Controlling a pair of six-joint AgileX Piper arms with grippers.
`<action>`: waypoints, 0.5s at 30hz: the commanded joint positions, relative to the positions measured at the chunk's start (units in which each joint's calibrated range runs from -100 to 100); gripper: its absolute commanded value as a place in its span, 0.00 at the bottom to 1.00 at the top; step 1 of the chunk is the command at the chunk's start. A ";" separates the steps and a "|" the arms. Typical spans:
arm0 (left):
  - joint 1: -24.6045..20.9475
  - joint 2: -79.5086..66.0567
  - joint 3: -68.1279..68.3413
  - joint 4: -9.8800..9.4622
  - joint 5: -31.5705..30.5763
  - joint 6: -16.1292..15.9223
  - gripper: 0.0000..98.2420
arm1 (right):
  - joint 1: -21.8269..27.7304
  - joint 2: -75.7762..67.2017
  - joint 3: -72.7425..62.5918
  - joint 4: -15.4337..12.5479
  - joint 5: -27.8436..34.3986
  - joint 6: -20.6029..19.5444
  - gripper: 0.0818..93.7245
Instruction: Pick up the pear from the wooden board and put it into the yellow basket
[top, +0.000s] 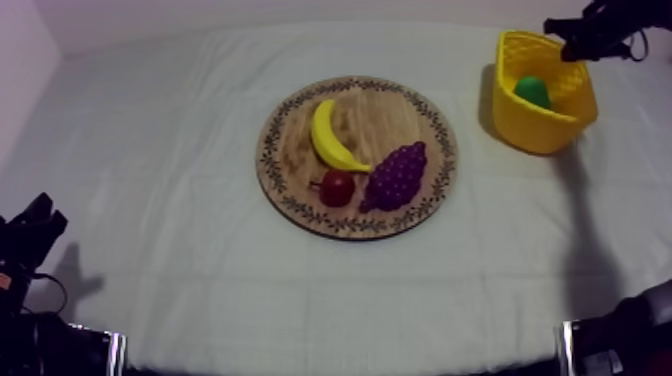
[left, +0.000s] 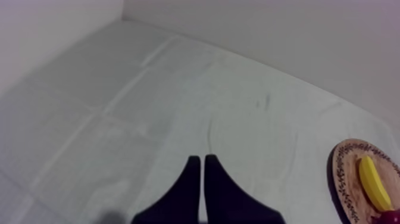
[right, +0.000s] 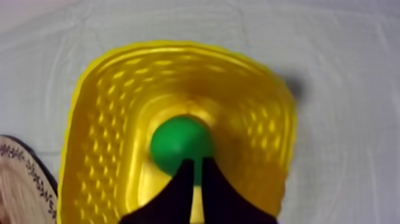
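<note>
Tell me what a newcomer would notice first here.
The yellow basket at the far right stands out, with the green pear lying inside and the right gripper poised over it, fingers together. Next comes the round wooden board in the middle, carrying a banana, a bunch of grapes and a small red fruit.

Bare cloth (top: 150, 200) lies open all round the wooden board (top: 290, 150), except off its far right side, where the yellow basket (top: 545, 130) stands with the right gripper (top: 578, 45) above its rim.

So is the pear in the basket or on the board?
In. The pear lies inside the yellow basket, with the right gripper shut above it.
</note>
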 joint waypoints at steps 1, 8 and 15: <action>-0.03 -0.04 0.00 0.00 0.02 0.00 0.00 | 0.04 -8.33 8.27 -0.27 -0.75 0.43 0.01; -0.03 -0.04 0.00 0.00 0.02 0.00 0.00 | -0.02 -23.90 23.21 -0.70 -1.69 1.51 0.01; -0.03 -0.04 0.00 0.00 0.02 0.00 0.00 | -1.66 -40.69 38.85 1.61 -2.90 -0.24 0.01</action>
